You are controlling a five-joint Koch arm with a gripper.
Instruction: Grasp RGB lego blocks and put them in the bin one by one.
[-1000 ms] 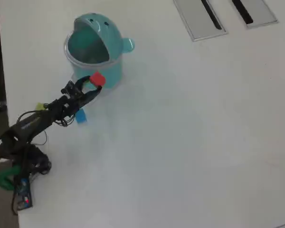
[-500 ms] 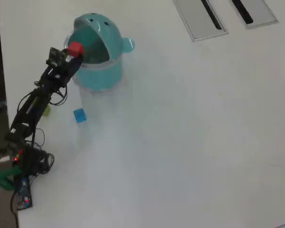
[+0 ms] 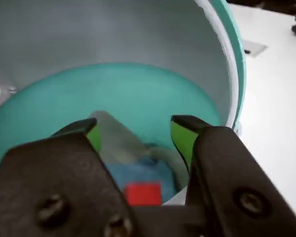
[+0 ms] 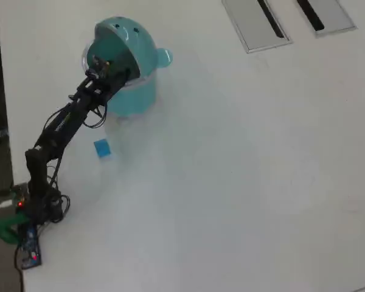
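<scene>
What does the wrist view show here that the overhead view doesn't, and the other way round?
Only the wrist view shows inside the bin: the red block lies at the bottom, below the open claw, whose green-tipped jaws stand apart with nothing between them. Only the overhead view shows the blue block on the white table, the arm's base, the bin's side knob and the two slotted panels. Both show the teal bin and the claw at its opening.

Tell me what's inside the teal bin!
Inside the light teal round plastic bin, a small red block lies at the bottom on something bluish and pale. The open pincer hides the rest of the floor.
</scene>
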